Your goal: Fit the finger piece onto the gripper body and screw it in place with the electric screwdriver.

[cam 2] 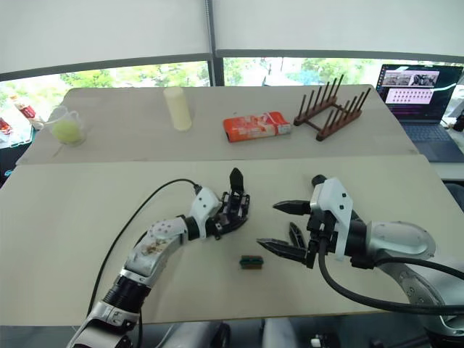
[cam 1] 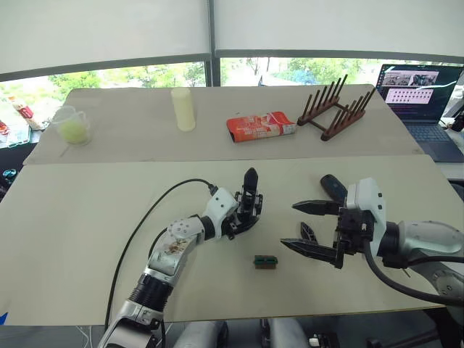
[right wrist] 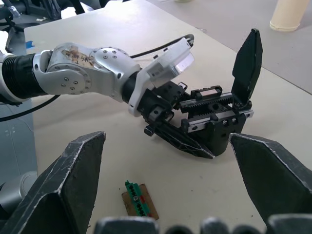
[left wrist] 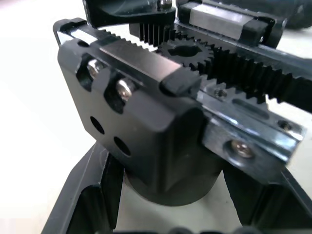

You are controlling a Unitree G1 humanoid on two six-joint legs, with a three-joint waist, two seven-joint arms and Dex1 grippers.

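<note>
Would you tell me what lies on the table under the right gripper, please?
Below the open right gripper a small black finger piece lies on the table. The screwdriver pokes out behind it; the gripper covers most of it.

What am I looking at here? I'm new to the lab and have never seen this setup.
A two-armed humanoid robot works at a table. Two pictures come from its head camera, looking down; the other two from cameras on its wrists. The left gripper is shut on the gripper body, a small black geared assembly with one pointed finger sticking up. The right gripper is open and empty. Beside it lie the finger piece, the electric screwdriver and a small green-brown block. Farther back: cup, packet, rack, laptop.
</note>
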